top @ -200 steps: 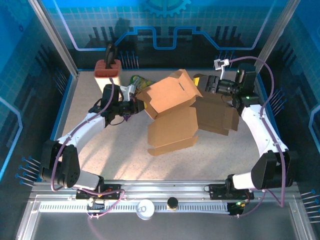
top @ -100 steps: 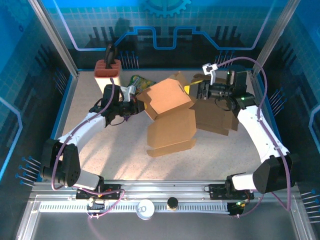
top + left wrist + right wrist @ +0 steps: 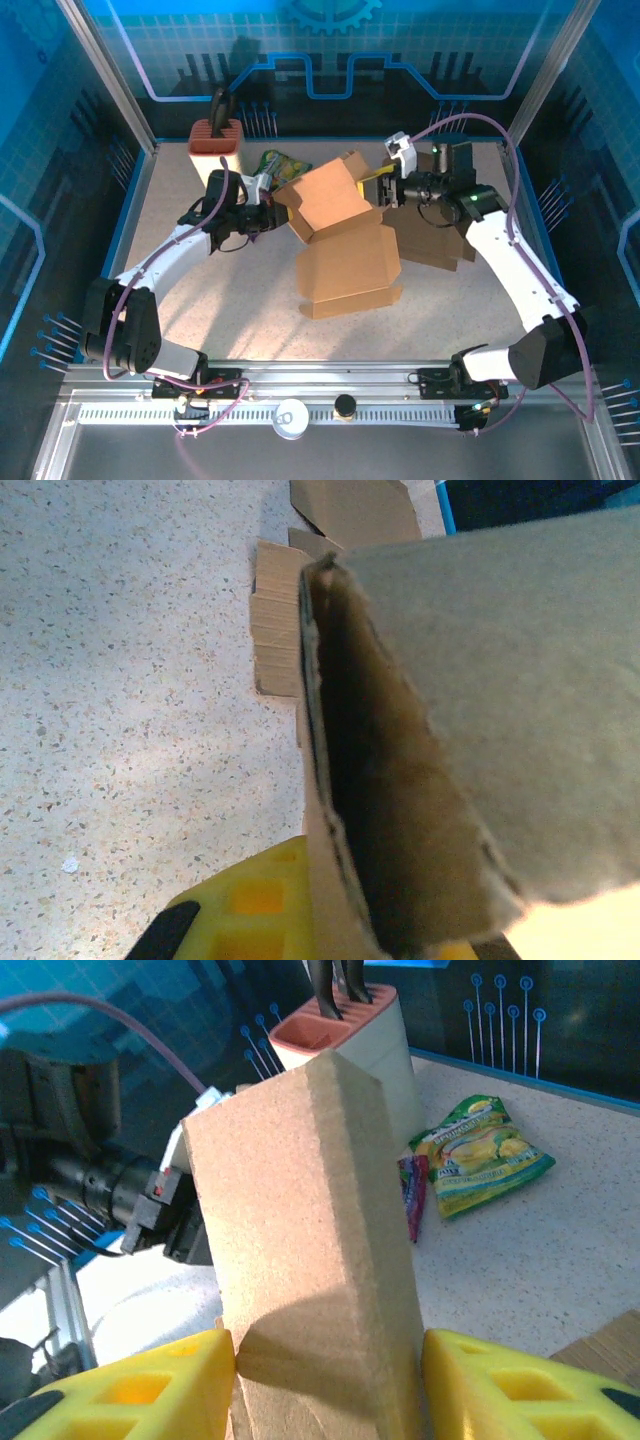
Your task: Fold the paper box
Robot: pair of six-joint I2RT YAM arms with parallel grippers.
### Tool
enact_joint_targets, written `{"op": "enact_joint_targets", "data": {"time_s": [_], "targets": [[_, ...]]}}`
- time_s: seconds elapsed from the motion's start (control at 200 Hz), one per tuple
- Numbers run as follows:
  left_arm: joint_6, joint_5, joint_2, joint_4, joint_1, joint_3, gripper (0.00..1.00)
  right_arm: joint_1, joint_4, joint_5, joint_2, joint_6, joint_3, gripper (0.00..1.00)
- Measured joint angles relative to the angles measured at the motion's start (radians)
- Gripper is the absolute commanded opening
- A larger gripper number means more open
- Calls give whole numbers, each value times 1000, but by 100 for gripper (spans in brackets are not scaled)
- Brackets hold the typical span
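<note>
Spotter: Grippers first; your right gripper has its yellow fingers half open on either side of a raised flap of the paper box; your left gripper is clamped on the box's opposite edge, left of centre in the overhead view.

Operator: Where does the box sit?

Spotter: Centre of the overhead frame; its upper part is lifted and tilted between your two grippers, while the lower panel rests on the table; flat cardboard lies just right of it; the knife block and snack bag sit apart at upper left.

Operator: Which step is this?

Spotter: Mid-fold, as I judge it; the walls are forming, but I cannot see anything tucked home; next you would need to swing the flap at your right gripper inward over the cavity while your left acts as the anchor; keep the crease straight, since thin card may buckle if both arms pull.
</note>
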Motion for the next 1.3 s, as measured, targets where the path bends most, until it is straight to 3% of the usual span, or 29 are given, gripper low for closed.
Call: {"op": "enact_joint_targets", "data": {"time_s": [0.5, 0.9, 1.3], "targets": [[0, -1, -9, -18, 0, 0, 0, 102, -69, 242, 20, -91, 39, 46], [3, -28, -10, -43, 0, 0, 0, 259, -82, 681, 85, -172, 74, 41], [8, -60, -10, -81, -4, 5, 0, 345, -59, 1014, 138, -223, 82, 0]]}}
